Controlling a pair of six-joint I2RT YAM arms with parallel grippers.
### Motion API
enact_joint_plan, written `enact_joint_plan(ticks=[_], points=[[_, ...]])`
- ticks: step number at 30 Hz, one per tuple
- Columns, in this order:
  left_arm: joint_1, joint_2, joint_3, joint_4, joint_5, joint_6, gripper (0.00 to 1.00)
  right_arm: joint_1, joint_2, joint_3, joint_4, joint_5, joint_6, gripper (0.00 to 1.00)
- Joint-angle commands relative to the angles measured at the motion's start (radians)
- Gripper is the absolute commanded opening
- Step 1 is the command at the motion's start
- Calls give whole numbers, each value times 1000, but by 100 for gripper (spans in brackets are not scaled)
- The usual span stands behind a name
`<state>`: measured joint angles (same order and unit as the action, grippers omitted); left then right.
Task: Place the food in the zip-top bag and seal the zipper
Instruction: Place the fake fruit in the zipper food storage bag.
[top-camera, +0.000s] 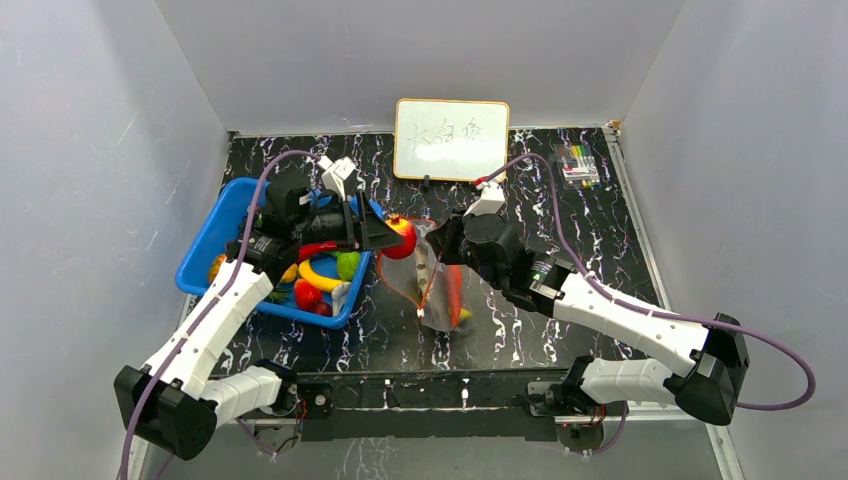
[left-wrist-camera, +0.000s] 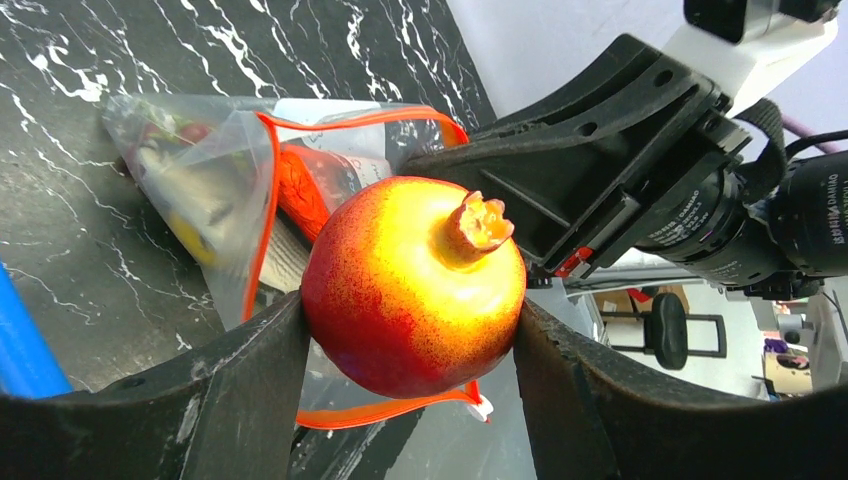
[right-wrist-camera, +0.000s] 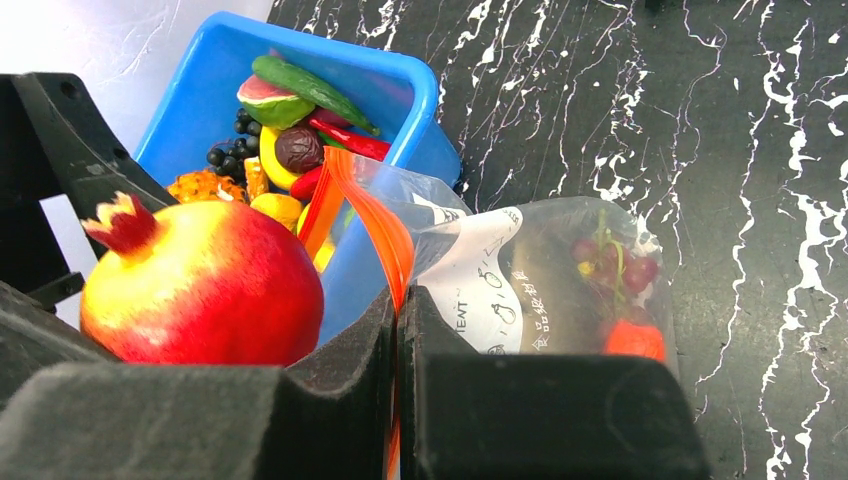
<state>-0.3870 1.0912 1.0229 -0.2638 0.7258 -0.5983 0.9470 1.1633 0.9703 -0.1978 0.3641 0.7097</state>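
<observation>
On the table (top-camera: 600, 200), the blue basket (top-camera: 200, 245) sits just left of the zip-top bag (top-camera: 440, 305). The bag lies between the two arms with some food (right-wrist-camera: 620, 265) inside. The left fingers (left-wrist-camera: 250, 400) clamp a pomegranate (left-wrist-camera: 412, 285) right at the bag's mouth, on its basket side, so the next move looks like a short push inward. The right fingers (right-wrist-camera: 540, 410), pressed together, pinch the bag's zipper (right-wrist-camera: 372, 210) and hold the mouth lifted open.
</observation>
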Motion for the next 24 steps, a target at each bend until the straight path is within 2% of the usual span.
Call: enact_joint_plan(ticks=[1, 14, 19, 24], points=[[-23, 11, 34, -36, 13, 25, 43, 1, -8, 40, 59, 9, 13, 0], [-42, 8, 30, -46, -25, 42, 70, 1, -21, 44, 52, 11, 16, 0], [-44, -6, 32, -44, -38, 45, 77, 1, -18, 48, 52, 6, 17, 0], [-44, -10, 35, -41, -40, 45, 79, 0, -20, 50, 52, 6, 16, 0]])
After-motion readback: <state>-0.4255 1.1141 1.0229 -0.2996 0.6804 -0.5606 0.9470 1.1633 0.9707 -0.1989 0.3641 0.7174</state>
